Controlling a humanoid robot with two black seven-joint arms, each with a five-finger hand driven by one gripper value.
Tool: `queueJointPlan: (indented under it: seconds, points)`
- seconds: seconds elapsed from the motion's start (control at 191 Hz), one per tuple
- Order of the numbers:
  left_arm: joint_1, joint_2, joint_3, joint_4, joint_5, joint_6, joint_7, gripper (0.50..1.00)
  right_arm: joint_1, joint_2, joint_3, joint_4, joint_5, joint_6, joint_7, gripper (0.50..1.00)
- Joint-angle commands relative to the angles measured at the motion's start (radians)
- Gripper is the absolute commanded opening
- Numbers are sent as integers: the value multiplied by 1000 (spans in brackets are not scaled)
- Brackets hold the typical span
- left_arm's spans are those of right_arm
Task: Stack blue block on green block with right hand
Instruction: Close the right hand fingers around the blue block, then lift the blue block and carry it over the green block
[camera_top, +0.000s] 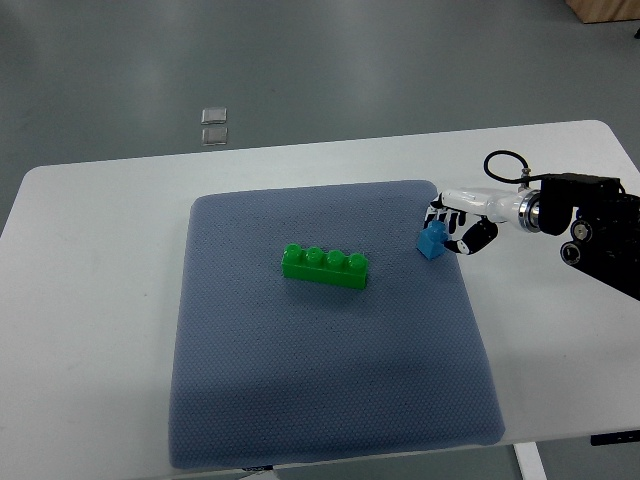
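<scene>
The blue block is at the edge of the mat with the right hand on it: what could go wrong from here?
1. The right hand seems to pinch only one side of the small blue block; it may tilt or slip when lifted.
2. The green block lies loose and slanted on the mat; pressing down off-centre may push it away instead of joining the studs.
</scene>
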Motion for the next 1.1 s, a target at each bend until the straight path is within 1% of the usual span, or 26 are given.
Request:
queueJointPlan:
  seconds: [0.0,0.079,0.168,0.246,0.414,0.514,0.66,0.718,0.791,0.891,1.027,1.095]
  points:
    - [0,0,0,-1,0,0,0,1000,1,0,0,0,2,-2,5,500]
    - [0,0,0,1,0,0,0,1000,3,0,6,3,3,-8,10,500]
    - [0,0,0,1,0,0,0,1000,33,-1,9,12,12,-32,17,500]
    - [0,0,0,-1,0,0,0,1000,55,-1,14,23,9,-34,30,500]
    - [0,0,0,1,0,0,0,1000,141,5,15,43,6,-32,31,500]
    - [0,0,0,-1,0,0,0,1000,185,50,14,55,5,-32,42,500]
    - [0,0,0,-1,0,0,0,1000,214,94,3,63,-15,-32,59,500]
    - [0,0,0,-1,0,0,0,1000,216,114,3,64,-48,-32,80,500]
    - [0,0,0,-1,0,0,0,1000,211,137,0,64,-118,-32,131,500]
    - [0,0,0,1,0,0,0,1000,202,162,0,64,-173,-34,149,500]
    - [0,0,0,-1,0,0,0,1000,190,175,0,64,-178,-34,168,500]
    - [0,0,0,1,0,0,0,1000,185,177,0,64,-183,-34,194,500]
